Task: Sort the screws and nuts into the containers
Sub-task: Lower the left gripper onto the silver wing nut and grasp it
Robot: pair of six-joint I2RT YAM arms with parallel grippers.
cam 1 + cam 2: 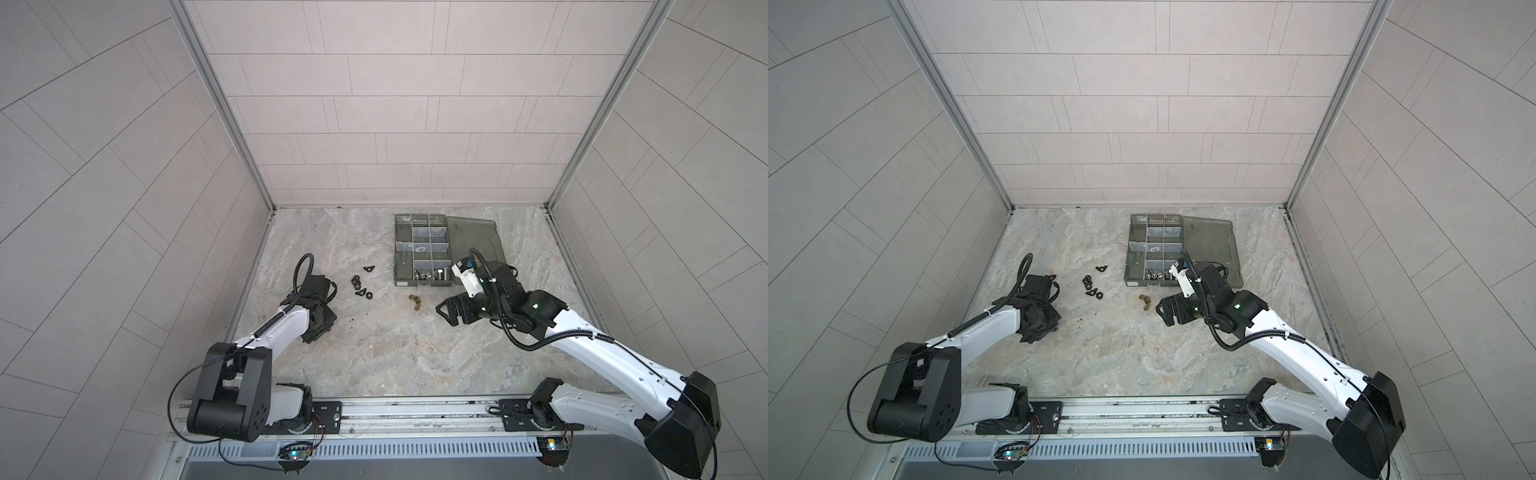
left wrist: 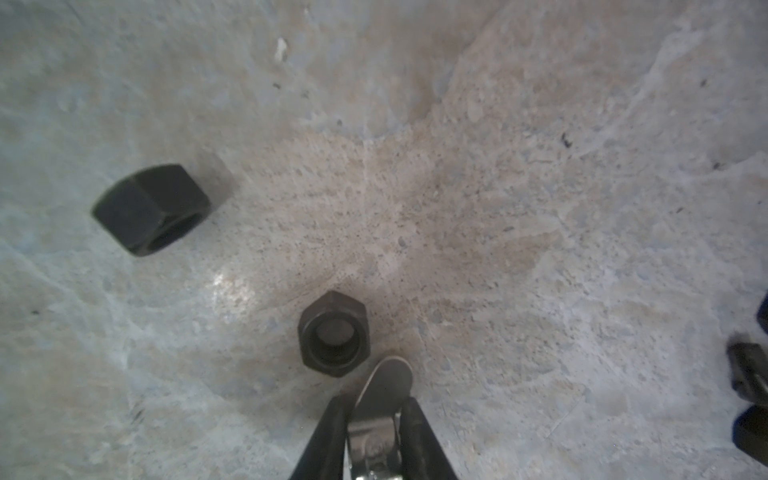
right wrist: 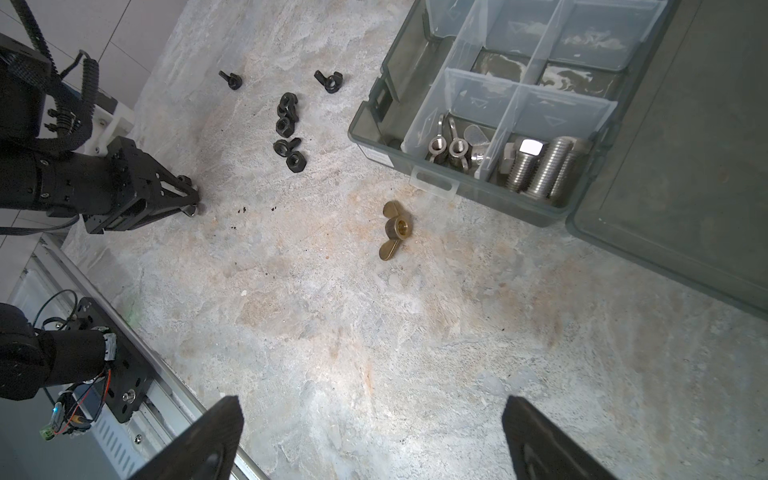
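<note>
Left wrist view, closest in: left pincer, two black fingers pressed onto a silver wing nut, with one wing sticking out past the tips. The pincer is low over the desk. The wing tip is just beside a black hex nut lying flat, bore up; cannot tell if they touch. A second black nut lies well apart from it, tipped on an edge. Dark pieces at the frame edge are cut off and not identifiable.

Right wrist view: right pincer spread wide, nothing between its fingers, hanging above bare stone. Ahead of it is a brass wing nut, alone on the desk, near the corner of the organizer box but apart from it. The box is open, with its lid lying flat alongside.

- Middle compartment along the front wall: several silver wing nuts.
- Adjoining compartment along the same wall: three silver bolts side by side, one hex head turned upward.

A cluster of loose black nuts lies on the desk between the left pincer and the box. Beyond the cluster is a black wing nut, and a further black wing nut lies closer to the left arm.

Both top views: the box sits right of centre toward the back wall. The right pincer is near its front edge, the left pincer well off to the left, and the black cluster lies between them.
</note>
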